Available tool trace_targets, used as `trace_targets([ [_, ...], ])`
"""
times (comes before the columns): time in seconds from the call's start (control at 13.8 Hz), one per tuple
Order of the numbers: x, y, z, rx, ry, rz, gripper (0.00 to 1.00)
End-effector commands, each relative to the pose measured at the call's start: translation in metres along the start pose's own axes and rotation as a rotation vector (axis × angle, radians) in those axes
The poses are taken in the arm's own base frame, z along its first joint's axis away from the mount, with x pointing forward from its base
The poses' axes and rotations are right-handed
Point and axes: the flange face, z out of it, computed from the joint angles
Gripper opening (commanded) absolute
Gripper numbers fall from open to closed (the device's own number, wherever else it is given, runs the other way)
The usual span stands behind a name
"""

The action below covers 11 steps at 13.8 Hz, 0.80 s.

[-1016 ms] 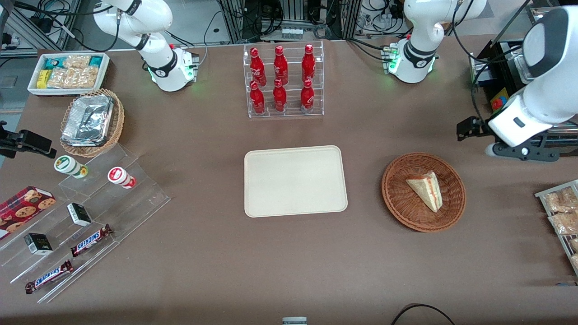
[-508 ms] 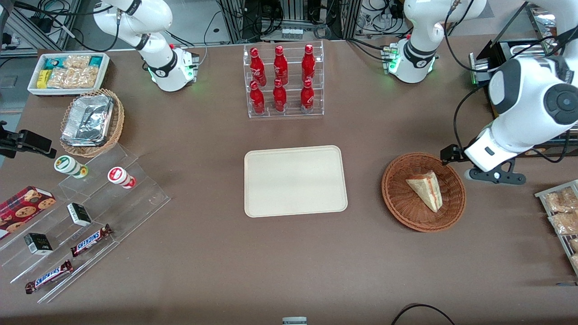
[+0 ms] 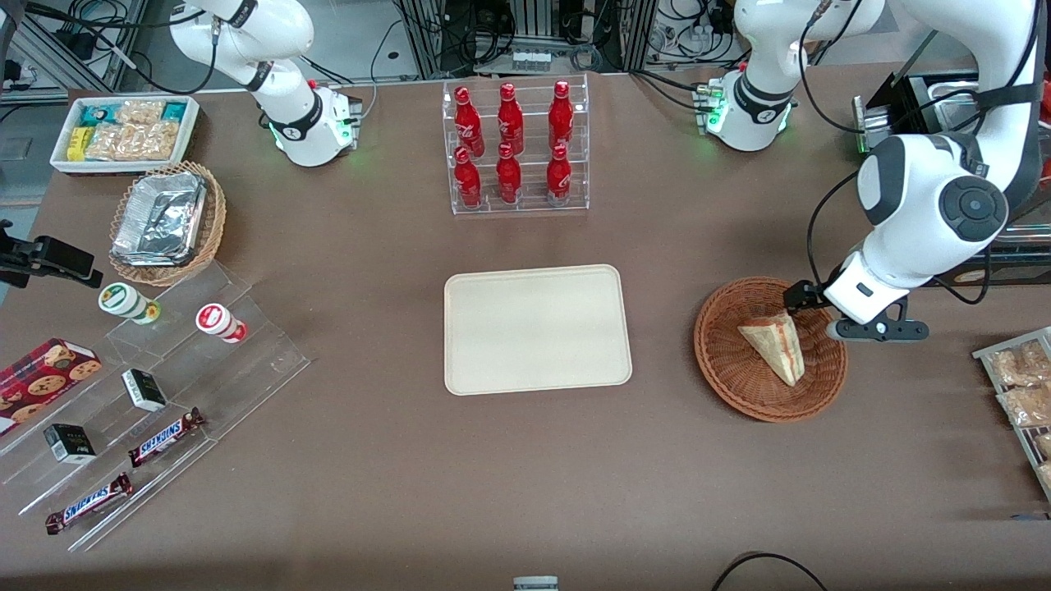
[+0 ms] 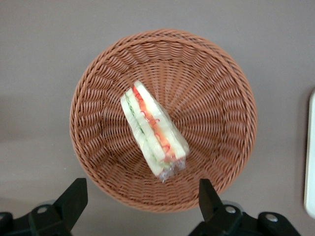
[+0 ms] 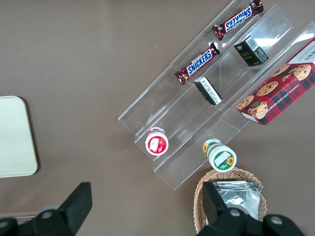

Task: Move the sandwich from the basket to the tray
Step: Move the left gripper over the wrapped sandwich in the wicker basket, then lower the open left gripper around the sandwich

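The sandwich, a clear-wrapped white wedge with red and green filling, lies in the round reddish-brown wicker basket. The cream tray lies flat beside the basket, toward the parked arm's end, with nothing on it. My left gripper hangs above the basket's rim on the working arm's end. In the left wrist view the sandwich rests in the middle of the basket, and a strip of the tray shows. The gripper is open and empty, its black fingers set wide apart above the basket's rim.
A clear rack of red bottles stands farther from the camera than the tray. Snack packets lie at the working arm's end. A clear stepped stand with candy bars, a lighter foil-filled basket and a white snack bin sit toward the parked arm's end.
My left arm has swung in from the working arm's end of the table toward the basket; the gripper now hangs over the basket's rim. The sandwich, basket and tray have not moved.
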Motion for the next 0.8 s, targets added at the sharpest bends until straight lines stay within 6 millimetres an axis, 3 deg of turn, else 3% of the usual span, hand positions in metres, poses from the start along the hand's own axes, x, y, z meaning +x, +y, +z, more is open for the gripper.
trace_targets([
  [0.0,-0.006,-0.001,0.019,-0.013,0.058,-0.222,1.00],
  [0.44,0.004,0.008,0.049,-0.022,0.004,-0.655,1.00],
  [0.73,0.010,0.011,0.055,-0.061,-0.024,-0.727,1.00],
])
